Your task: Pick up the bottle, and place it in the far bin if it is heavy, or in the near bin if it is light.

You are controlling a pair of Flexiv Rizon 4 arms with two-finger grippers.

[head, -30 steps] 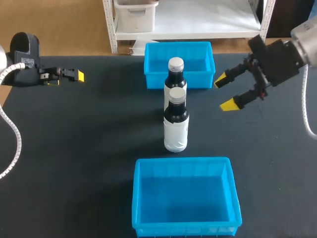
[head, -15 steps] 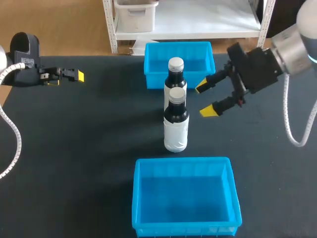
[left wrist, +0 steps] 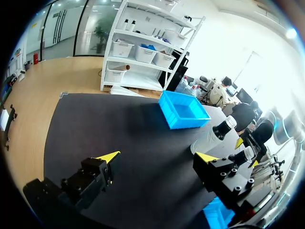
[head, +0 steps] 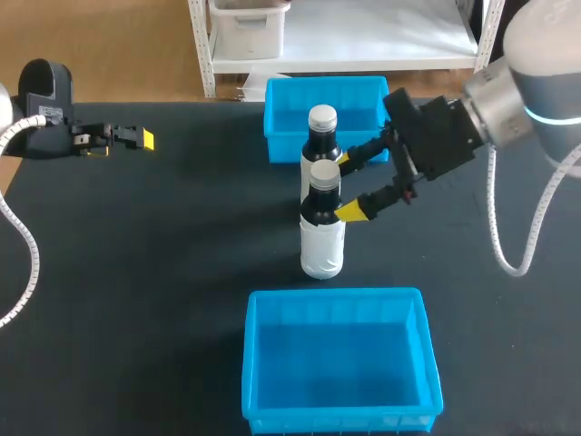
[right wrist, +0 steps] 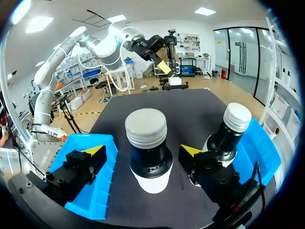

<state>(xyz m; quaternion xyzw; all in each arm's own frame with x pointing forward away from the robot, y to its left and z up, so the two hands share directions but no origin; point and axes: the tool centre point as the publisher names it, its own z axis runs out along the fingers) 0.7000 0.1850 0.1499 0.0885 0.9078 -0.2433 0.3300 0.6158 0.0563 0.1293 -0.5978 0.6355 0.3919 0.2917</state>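
Black table [head: 182,236] carries the blue near bin [head: 251,363] and blue far bin [head: 283,102]. Between them, upright: near bottle [head: 322,243], far bottle [head: 321,138] just behind it. My right gripper [head: 349,186] is spread wide, fingers flanking the near bottle's neck, not touching. My left gripper [head: 141,138] is far left, also wide.

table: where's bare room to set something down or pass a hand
Bare table: between left gripper and front bottle, and either side of the near bin. Crowded: the middle line, far bin, rear bottle, right gripper open around the front bottle.
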